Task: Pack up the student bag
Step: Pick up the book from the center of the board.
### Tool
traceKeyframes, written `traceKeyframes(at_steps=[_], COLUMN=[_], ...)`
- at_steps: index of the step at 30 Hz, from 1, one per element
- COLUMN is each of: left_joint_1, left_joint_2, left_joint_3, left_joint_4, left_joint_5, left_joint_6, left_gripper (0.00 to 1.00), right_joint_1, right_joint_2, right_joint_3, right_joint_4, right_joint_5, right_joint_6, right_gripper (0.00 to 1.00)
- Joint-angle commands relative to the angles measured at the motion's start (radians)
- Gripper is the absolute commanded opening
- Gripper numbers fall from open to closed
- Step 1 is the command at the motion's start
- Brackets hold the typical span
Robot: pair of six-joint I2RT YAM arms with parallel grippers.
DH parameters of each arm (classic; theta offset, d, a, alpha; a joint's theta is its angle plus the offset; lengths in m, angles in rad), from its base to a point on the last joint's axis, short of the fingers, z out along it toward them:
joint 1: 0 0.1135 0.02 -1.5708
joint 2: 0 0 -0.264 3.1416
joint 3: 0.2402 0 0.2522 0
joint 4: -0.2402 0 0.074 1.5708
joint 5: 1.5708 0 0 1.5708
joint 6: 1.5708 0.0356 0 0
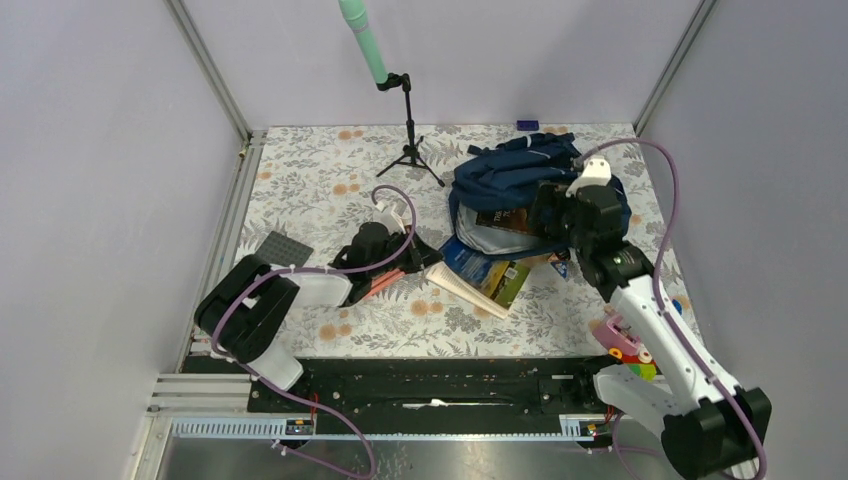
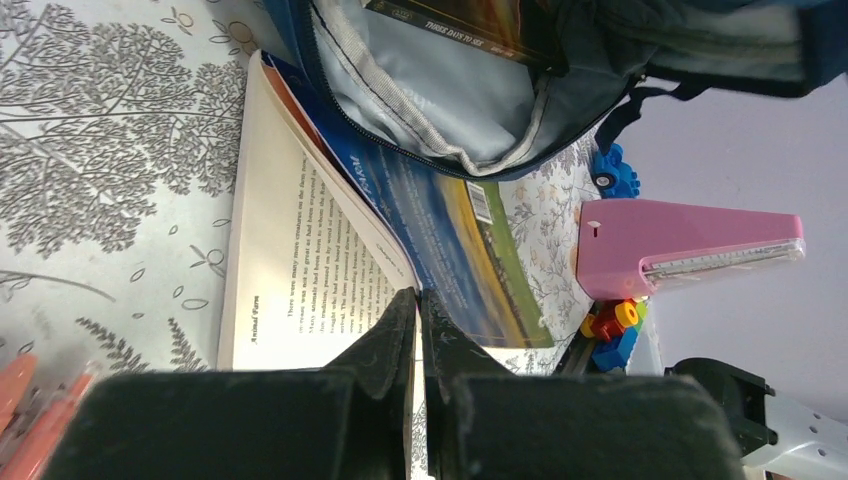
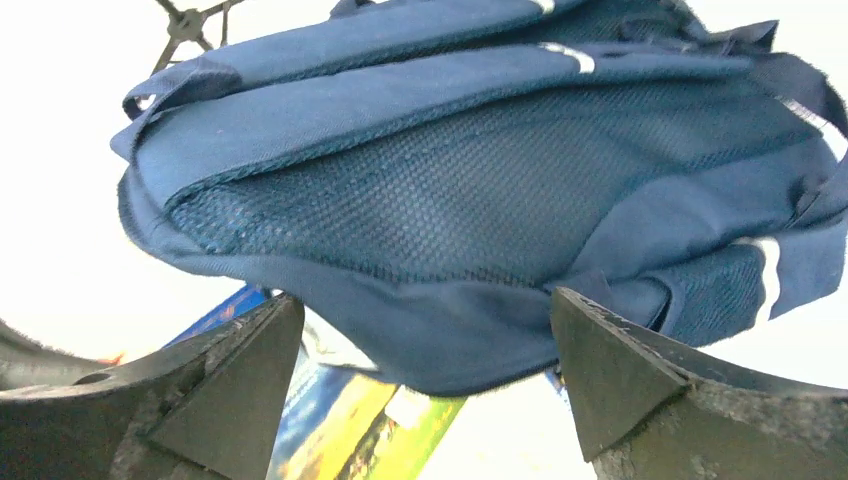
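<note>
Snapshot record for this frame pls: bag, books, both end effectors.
student bag: lying on table, unzipped, mouth toward the arms
book in bag: dark cover, partly inside the mouth
open book: on table, partly under the bag's mouth
left end effector: shut, at open book's page edge; grip unclear
right end effector: open, facing bag's mesh side

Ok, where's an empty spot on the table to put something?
Bare cloth at the back left, between the tripod and the grey plate, and the near strip between the book and the black rail. It's crowded right: backpack, toy blocks.
</note>
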Motion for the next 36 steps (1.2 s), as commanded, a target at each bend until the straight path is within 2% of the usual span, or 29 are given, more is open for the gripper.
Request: traceKeyframes(at_steps=[1, 3, 6, 11, 17, 24, 29, 31, 32, 33, 34, 35, 36], left_joint_1=[0.017, 0.019, 0.019, 0.02, 0.022, 0.022, 0.023, 0.023, 0.023, 0.024, 0.025, 0.026, 0.026], left_joint_2=[-0.096, -0.11, -0.111, -0.118, -0.145, -0.159, -0.166, -0.169, -0.17, -0.173, -0.177, -0.18, -0.185], left_joint_3=[-0.021, -0.016, -0.003, 0.003, 0.006, 0.001, 0.002, -0.001, -0.004, -0.004, -0.005, -0.005, -0.004], left_joint_4=[0.027, 0.013, 0.003, 0.005, -0.009, -0.009, -0.014, -0.014, -0.014, -0.015, -0.015, -0.02, -0.027], left_joint_5=[0.008, 0.019, 0.033, 0.03, 0.023, 0.023, 0.019, 0.017, 0.016, 0.015, 0.017, 0.017, 0.022], left_joint_6=[0.038, 0.033, 0.012, -0.023, -0.031, -0.039, -0.042, -0.045, -0.045, -0.045, -0.044, -0.04, -0.034], left_gripper=[0.0, 0.0, 0.0, 0.0, 0.0, 0.0, 0.0, 0.0, 0.0, 0.0, 0.0, 0.0, 0.0], right_joint_1=[-0.006, 0.002, 0.094, 0.339, 0.591, 0.738, 0.756, 0.756, 0.756, 0.756, 0.756, 0.756, 0.756], right_joint_2=[-0.127, -0.155, -0.16, -0.102, 0.109, 0.385, 0.561, 0.594, 0.604, 0.609, 0.61, 0.604, 0.592], right_joint_3=[-0.071, -0.102, -0.104, -0.125, -0.122, -0.078, -0.012, -0.006, -0.005, -0.008, -0.014, -0.024, -0.035], right_joint_4=[-0.067, -0.062, -0.093, -0.012, 0.105, 0.213, 0.211, 0.223, 0.226, 0.233, 0.242, 0.252, 0.262], right_joint_5=[-0.175, -0.318, -0.324, -0.201, 0.044, 0.345, 0.509, 0.551, 0.563, 0.573, 0.571, 0.557, 0.541], right_joint_6=[0.07, 0.023, -0.078, -0.165, -0.186, -0.184, -0.186, -0.186, -0.186, -0.186, -0.186, -0.215, -0.225], right_gripper=[1.0, 0.99, 0.99, 0.99, 0.97, 0.96, 0.9, 0.8, 0.66, 0.48, 0.26, 0.13, 0.06])
